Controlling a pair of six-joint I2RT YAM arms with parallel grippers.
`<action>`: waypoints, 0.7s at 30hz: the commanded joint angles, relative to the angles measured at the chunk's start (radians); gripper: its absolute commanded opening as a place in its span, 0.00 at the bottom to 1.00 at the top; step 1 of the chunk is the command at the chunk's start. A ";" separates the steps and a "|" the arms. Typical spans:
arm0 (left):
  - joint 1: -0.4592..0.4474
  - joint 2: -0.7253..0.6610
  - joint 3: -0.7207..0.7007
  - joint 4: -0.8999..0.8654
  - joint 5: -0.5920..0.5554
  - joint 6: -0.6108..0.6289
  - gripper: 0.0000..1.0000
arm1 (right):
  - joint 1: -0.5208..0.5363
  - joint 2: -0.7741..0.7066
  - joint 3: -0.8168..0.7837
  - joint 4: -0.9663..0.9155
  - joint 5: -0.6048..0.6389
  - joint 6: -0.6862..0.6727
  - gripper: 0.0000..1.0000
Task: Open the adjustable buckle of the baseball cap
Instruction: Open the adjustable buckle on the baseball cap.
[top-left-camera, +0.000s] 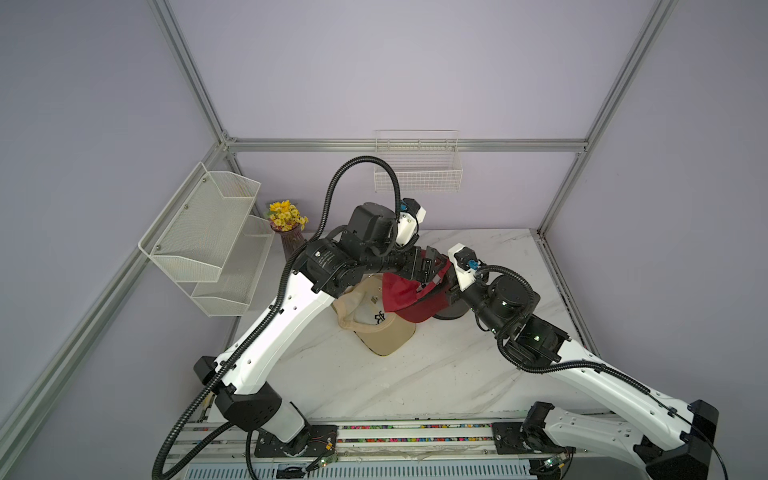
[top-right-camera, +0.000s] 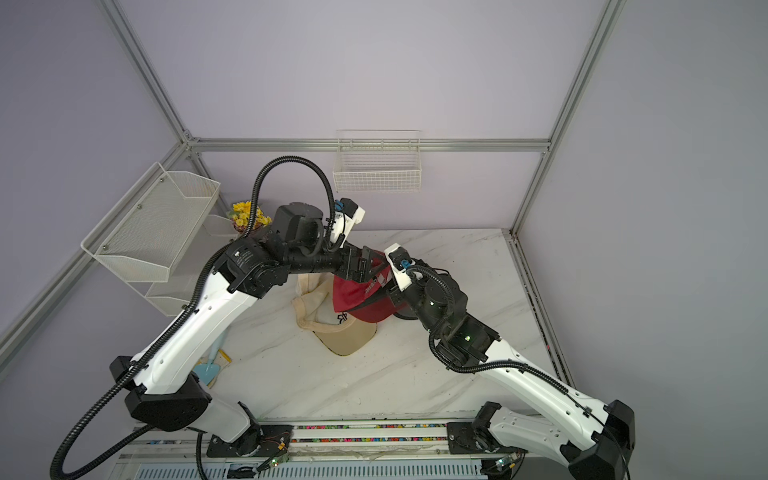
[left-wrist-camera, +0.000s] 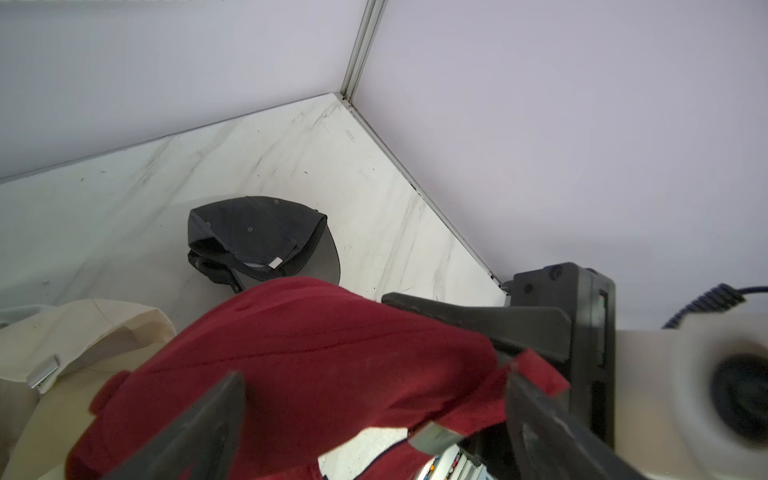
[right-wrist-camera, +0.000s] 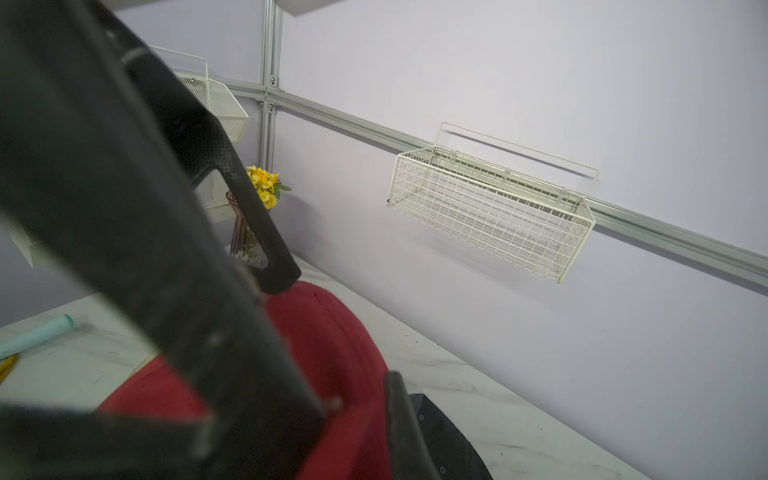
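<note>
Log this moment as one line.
left claw: open beside strap | right claw: shut on red cap | buckle: in view

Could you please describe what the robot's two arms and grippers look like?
The left arm and right arm have glossy white shells between black joint housings, each trailed by a black corrugated conduit. The left gripper and right gripper are black with long tapered fingers. Each wrist carries a white camera housing with a blue plug; a green light glows on the right arm.

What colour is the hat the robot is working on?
The hat is dark red, and the left wrist view shows it best.
</note>
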 joint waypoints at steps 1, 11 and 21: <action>-0.009 -0.011 0.098 0.000 0.018 -0.021 0.97 | 0.000 0.023 0.025 0.033 0.003 0.016 0.00; -0.024 -0.012 0.124 -0.020 -0.005 -0.015 0.92 | -0.001 0.061 0.047 0.036 0.026 0.028 0.00; -0.049 0.054 0.194 -0.058 0.007 0.001 0.74 | -0.001 0.078 0.066 0.029 0.038 0.033 0.00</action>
